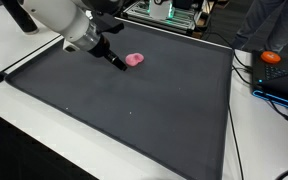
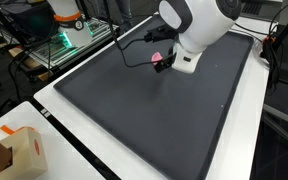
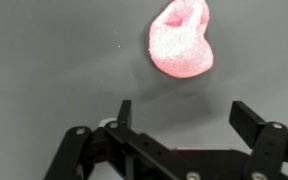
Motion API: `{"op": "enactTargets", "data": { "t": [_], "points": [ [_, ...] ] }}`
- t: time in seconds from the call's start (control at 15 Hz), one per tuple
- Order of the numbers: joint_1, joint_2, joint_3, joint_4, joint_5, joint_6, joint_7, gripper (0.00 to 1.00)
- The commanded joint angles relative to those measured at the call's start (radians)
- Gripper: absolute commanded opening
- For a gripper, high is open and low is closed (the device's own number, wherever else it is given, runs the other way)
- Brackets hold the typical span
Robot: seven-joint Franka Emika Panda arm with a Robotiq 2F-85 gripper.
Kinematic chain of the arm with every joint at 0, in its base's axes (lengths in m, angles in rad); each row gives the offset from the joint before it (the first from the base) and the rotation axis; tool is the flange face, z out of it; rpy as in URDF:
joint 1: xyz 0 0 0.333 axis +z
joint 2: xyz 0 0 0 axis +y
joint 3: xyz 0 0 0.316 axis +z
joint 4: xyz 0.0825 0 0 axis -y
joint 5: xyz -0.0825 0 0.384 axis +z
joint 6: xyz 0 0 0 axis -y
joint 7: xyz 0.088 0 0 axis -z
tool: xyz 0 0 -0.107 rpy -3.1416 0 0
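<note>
A small pink, glittery, lumpy object (image 3: 183, 42) lies on the dark grey mat (image 3: 44, 70). It also shows as a pink spot (image 1: 135, 60) near the mat's far side, and partly behind the arm (image 2: 157, 57). My gripper (image 3: 187, 118) hangs just short of it with the jaws wide apart and nothing between them. In an exterior view the black fingers (image 1: 116, 63) point down beside the pink object, apart from it. Only bare mat lies between the fingers.
The mat (image 1: 134, 110) lies on a white table (image 1: 14, 40). An orange object (image 1: 272, 57) and cables sit off the mat's edge. A cardboard box (image 2: 9, 152) stands at a table corner. Equipment racks (image 2: 69, 30) stand behind.
</note>
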Motion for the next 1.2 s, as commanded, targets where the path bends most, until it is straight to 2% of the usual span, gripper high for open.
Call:
{"op": "enactTargets", "data": {
  "t": [0.0,0.53,0.87,1.13],
  "points": [
    [-0.020,-0.089,-0.016,-0.145,0.101,0.096,0.087,1.00],
    [-0.034,-0.211,-0.063,-0.355,0.268,0.236,0.272,1.00],
    [-0.029,-0.266,-0.074,-0.436,0.295,0.264,0.336,1.00],
    [-0.012,-0.325,-0.073,-0.485,0.257,0.291,0.327,1.00]
  ]
}}
